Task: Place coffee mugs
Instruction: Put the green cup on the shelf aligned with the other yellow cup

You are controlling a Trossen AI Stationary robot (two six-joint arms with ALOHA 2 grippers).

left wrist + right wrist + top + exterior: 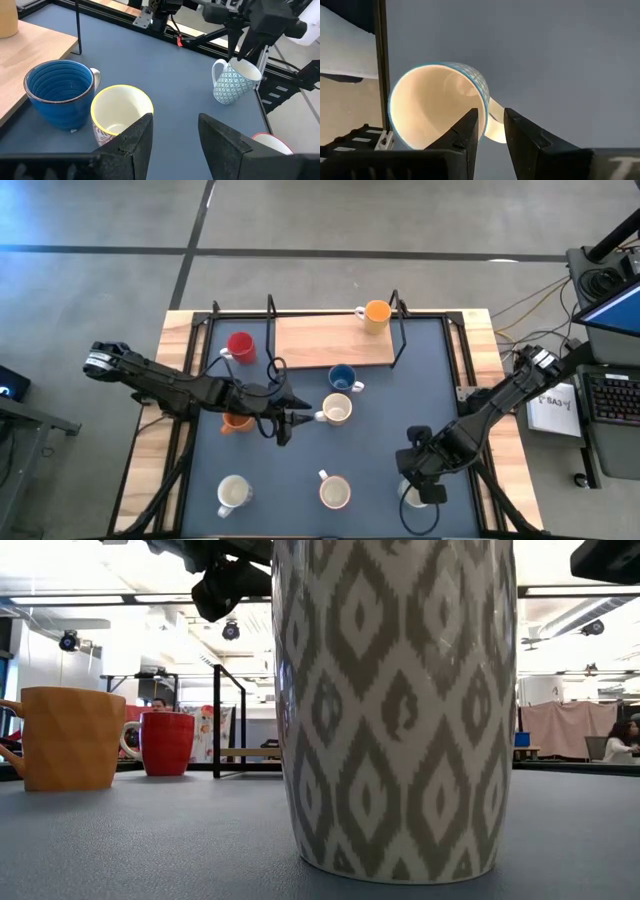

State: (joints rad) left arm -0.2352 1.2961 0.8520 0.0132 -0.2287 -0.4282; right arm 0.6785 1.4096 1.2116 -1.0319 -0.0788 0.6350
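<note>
The right gripper point(490, 127) pinches its fingers over the rim of a teal-patterned white ceramic mug point(437, 102) near the counter's near right corner; lifting should follow. Left gripper point(172, 132) waits, fingers wide

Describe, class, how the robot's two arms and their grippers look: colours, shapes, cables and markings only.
Both arms are black, built of jointed tubular segments. The left arm has a silver-grey ring at its base joint and loose black cables looping near its wrist. The left gripper has two broad, flat, matte black fingers with angled tips. The right arm looks alike; the right gripper has the same dark wedge-shaped fingers. No markings are legible.
</note>
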